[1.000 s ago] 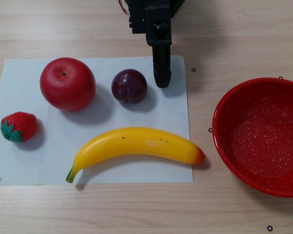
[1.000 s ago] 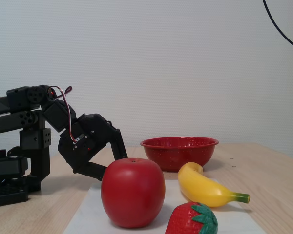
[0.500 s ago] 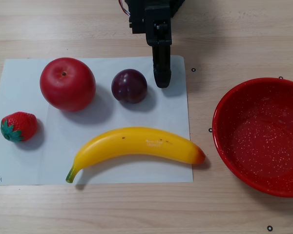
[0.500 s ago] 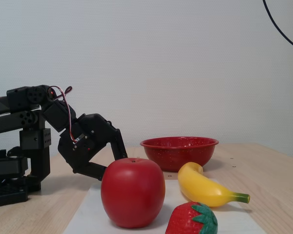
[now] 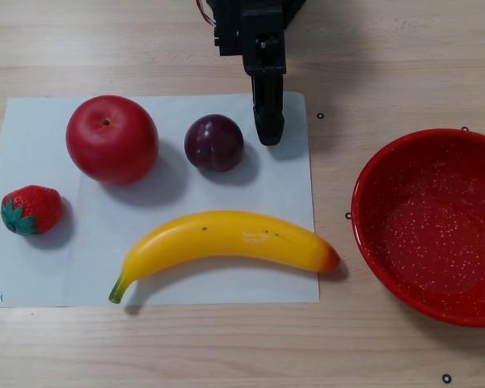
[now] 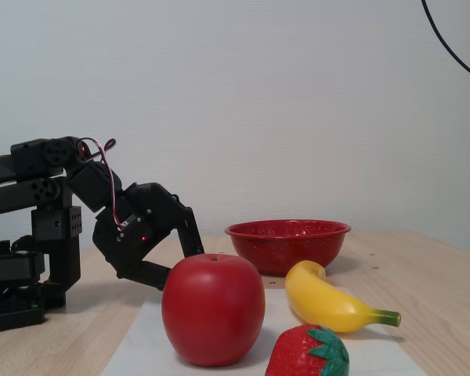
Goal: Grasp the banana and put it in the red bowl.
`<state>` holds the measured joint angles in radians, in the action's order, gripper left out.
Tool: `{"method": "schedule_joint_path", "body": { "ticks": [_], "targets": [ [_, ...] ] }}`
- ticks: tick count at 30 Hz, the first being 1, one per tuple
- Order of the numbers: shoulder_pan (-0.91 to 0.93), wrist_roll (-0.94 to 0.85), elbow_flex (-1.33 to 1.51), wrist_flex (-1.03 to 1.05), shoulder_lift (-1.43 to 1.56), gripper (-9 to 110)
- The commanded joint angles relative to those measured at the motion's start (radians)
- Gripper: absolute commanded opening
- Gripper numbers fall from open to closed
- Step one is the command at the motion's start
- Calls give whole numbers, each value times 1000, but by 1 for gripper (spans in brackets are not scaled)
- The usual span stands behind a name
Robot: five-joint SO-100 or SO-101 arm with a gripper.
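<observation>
Above the white sheet's far edge, the arm folds low and reaches forward, its hand (image 5: 268,137) pointing down with fingers spread wide open, empty, just right of the plum (image 5: 214,142) in the other view. Nearer the camera, the banana (image 5: 226,245) lies across the sheet (image 5: 32,153), its orange tip toward the red bowl (image 5: 436,226) on the worktop (image 5: 226,347).

An apple (image 5: 111,139), plum (image 5: 214,142) and strawberry (image 5: 31,209) rest on white paper (image 5: 250,190).
</observation>
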<state>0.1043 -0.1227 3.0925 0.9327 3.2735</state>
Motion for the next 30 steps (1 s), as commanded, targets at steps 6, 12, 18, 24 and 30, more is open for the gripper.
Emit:
{"method": "schedule_joint_path", "body": {
  "ticks": [6,12,18,24,30],
  "targets": [
    [12,17,-216,64,-147,0],
    [8,26,-428,176,-293,0],
    [-3,9,-667,322,-453,0],
    [-32,21,-904,417,-637,0],
    [-61,87,-1143,500,-828,0]
  ]
}}
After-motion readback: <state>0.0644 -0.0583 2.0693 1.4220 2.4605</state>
